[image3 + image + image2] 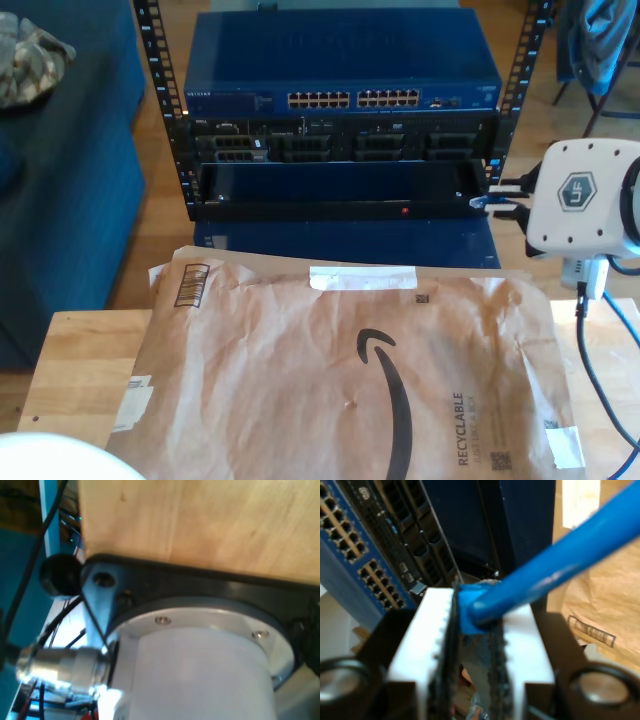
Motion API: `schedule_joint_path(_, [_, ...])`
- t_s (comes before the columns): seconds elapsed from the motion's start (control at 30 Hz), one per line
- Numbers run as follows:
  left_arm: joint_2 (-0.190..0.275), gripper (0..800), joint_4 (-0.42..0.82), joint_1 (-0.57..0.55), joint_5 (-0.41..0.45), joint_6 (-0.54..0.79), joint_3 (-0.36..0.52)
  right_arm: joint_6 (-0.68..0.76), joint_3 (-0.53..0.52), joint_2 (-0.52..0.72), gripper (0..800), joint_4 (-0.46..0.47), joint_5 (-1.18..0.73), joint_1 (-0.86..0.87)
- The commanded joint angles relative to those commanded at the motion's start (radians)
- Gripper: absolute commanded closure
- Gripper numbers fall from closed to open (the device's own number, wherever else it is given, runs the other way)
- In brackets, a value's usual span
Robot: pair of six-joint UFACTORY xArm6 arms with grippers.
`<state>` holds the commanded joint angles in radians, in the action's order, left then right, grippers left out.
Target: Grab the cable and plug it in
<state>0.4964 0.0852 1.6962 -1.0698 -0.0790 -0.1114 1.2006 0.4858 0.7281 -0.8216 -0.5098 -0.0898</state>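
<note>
Between pads: my second gripper [472, 630] is clamped on the cable [555, 565] just behind its plug end.
Cable axis: runs back out of the jaws; plug tip aimed toward the switch ports [380, 582] (well apart).
Nearer arm: 2nd, judging by its grip.
First gripper: cannot tell; its camera faces an arm base [200, 670] on wood.
</note>
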Motion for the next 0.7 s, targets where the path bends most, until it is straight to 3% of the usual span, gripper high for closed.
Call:
schedule_joint_path(0.53, [-0.002, 0, -0.005, 0.002, 0.018, 0.021, 0.002, -0.003, 0.068, -0.126, 797, 0.025, 0.044, -0.034])
schedule_joint_path(0.7, [-0.002, 0, -0.005, 0.002, 0.018, 0.021, 0.002, -0.003, 0.071, -0.126, 797, 0.126, 0.048, -0.069])
